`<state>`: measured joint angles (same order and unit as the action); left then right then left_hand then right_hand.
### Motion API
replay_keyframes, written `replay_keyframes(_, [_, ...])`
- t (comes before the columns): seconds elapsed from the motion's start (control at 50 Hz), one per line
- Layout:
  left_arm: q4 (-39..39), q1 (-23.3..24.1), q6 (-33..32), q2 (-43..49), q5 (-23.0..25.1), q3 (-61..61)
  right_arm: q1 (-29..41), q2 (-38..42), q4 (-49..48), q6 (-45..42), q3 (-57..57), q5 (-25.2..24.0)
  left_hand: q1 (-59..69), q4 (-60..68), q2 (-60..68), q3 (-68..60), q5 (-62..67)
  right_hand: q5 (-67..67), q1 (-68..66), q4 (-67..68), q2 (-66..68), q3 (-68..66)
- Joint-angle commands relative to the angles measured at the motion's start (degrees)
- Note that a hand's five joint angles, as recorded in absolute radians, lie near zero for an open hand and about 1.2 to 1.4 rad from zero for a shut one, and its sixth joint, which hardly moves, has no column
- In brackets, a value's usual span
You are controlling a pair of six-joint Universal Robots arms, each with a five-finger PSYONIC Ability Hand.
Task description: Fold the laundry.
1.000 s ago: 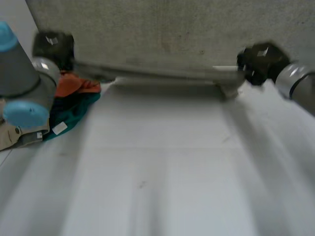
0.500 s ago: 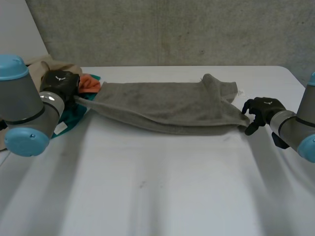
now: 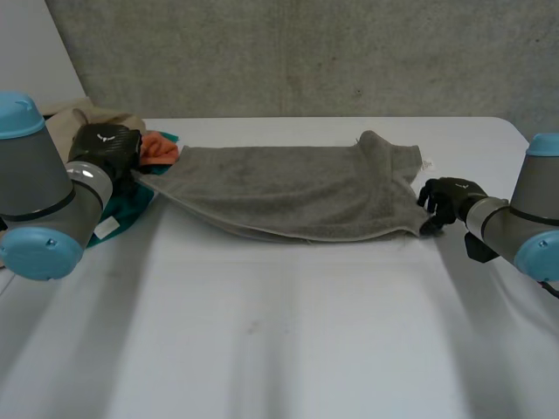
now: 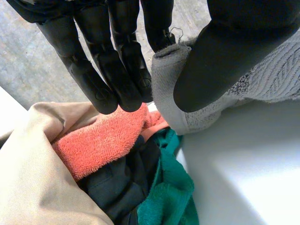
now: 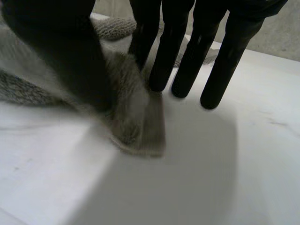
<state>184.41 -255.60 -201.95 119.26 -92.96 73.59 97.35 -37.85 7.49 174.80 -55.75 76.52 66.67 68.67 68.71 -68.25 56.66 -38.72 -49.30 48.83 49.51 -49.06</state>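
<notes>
pile [image 3: 131,175]: we see it at the table's [image 3: 262,332] far left corner, a beige cloth [image 3: 96,118], an orange cloth [image 3: 159,148], a teal cloth [image 3: 131,205] and, in the left wrist view, a dark cloth [image 4: 117,183] heaped together.
left hand [image 3: 106,150]: at the towel's left corner, just beside the pile. In its wrist view we see the hand [image 4: 117,61] with straight fingers and thumb pinching that corner between them, above the orange cloth [image 4: 103,140].
towel [image 3: 288,188]: grey, stretched along the table's far edge from one hand to the other. It mostly lies flat, with its near edge sagging in a curve and a small fold standing up at its far right corner.
right hand [image 3: 445,199]: at the towel's near right corner, towards the table's right edge. In its wrist view we see the thumb [image 5: 61,56] on one side of the bunched corner [image 5: 136,122] and a finger on the other, partly open around it, the remaining fingers straight, tips down by the table.
</notes>
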Motion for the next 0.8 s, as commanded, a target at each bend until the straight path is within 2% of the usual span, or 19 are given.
replay_keyframes(0.02, [-3.6,0.5,-0.7,-1.6,-0.3,1.6,-0.5,-1.7,2.9,-5.2,0.6,0.6,13.3,11.3,11.3,-11.7,13.3,-31.3,-30.7,31.2,30.5,-30.9])
replay_keyframes(0.08, [-6.1,0.5,-1.8,-2.8,-0.4,3.4,-1.5,-6.3,6.5,-10.2,-1.7,0.0,13.3,11.3,11.3,-11.7,13.3,-31.3,-30.7,31.2,30.5,-30.9])
replay_keyframes(0.16, [-11.6,0.5,-6.4,-5.8,-0.3,6.9,-4.2,-13.5,15.6,-25.0,-6.9,-2.9,13.3,11.3,11.3,-11.7,13.3,-31.3,-30.7,31.2,30.5,-30.9])
replay_keyframes(0.18, [-14.7,0.6,-9.3,-7.0,-0.5,8.7,-5.5,-16.5,20.4,-32.6,-9.3,-3.5,13.3,11.3,11.3,-11.7,13.3,-31.3,-30.7,31.2,30.5,-30.9])
replay_keyframes(0.22, [-18.0,0.9,-12.5,-7.9,-0.7,10.7,-6.7,-19.1,25.9,-40.8,-11.7,-3.3,13.3,11.3,11.3,-11.7,13.3,-31.3,-30.7,31.2,30.5,-30.9])
replay_keyframes(0.24, [-21.5,1.1,-16.0,-8.5,-1.2,12.5,-8.0,-21.3,31.3,-48.7,-14.3,-2.3,13.3,11.3,11.3,-11.7,13.3,-31.3,-30.7,31.2,30.5,-30.9])
replay_keyframes(0.28, [-24.4,1.2,-18.7,-8.7,-1.7,14.3,-9.2,-23.0,36.5,-55.8,-16.8,-0.5,13.3,11.3,11.3,-11.7,13.3,-31.3,-30.7,31.2,30.5,-30.9])
replay_keyframes(0.3, [-27.2,1.2,-21.2,-8.9,-2.0,15.7,-10.2,-24.1,40.7,-61.7,-19.0,1.9,13.3,11.3,11.3,-11.7,13.3,-31.3,-30.7,31.2,30.5,-30.9])
replay_keyframes(0.36, [-30.7,1.2,-24.3,-8.8,-1.7,17.3,-11.4,-24.8,44.5,-66.6,-21.8,6.3,13.3,11.3,11.3,-11.7,13.3,-31.3,-30.7,31.2,30.5,-30.9])
replay_keyframes(0.46, [-28.5,2.7,-23.6,-6.2,-1.3,13.7,-10.1,-22.2,38.9,-63.3,-20.0,6.2,13.3,11.3,11.3,-11.7,13.3,-31.3,-30.7,31.2,30.5,-30.9])
replay_keyframes(0.6, [-23.9,3.0,-18.6,0.8,-2.0,-2.1,-7.0,-17.2,34.0,-57.3,-9.4,5.5,13.3,11.3,11.3,-11.7,13.3,-31.3,-30.7,31.2,30.5,-30.9])
replay_keyframes(0.72, [-16.1,3.5,-12.0,5.5,-2.4,-24.2,-3.9,-15.4,22.1,-42.0,9.3,4.3,13.3,11.3,11.3,-11.7,13.3,-31.3,-30.7,31.2,30.5,-30.9])
replay_keyframes(0.8, [-6.4,2.7,-6.1,5.5,-2.9,-35.7,-3.6,-17.2,8.0,-29.6,16.2,4.8,13.3,11.3,11.3,-11.7,13.3,-31.3,-30.7,31.2,30.5,-30.9])
